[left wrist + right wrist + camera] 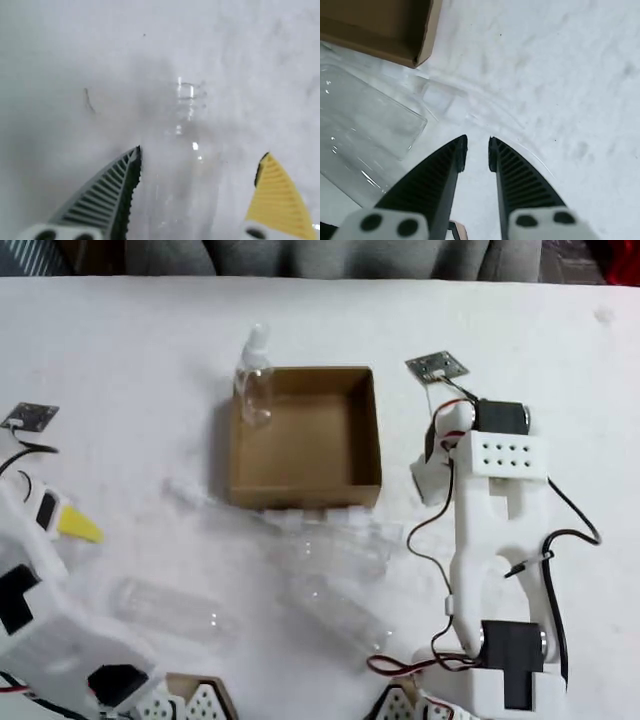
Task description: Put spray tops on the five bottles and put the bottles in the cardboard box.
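Left gripper (200, 157) spread wide, angled downward; right gripper (476, 145) barely parted, seemingly holding nothing.

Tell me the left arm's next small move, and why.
Probably ease the left gripper down and close it on the bottle. Its fingers are open to either side of that bottle, which lies on the table with a bare neck, so it likely has to be held before capping.
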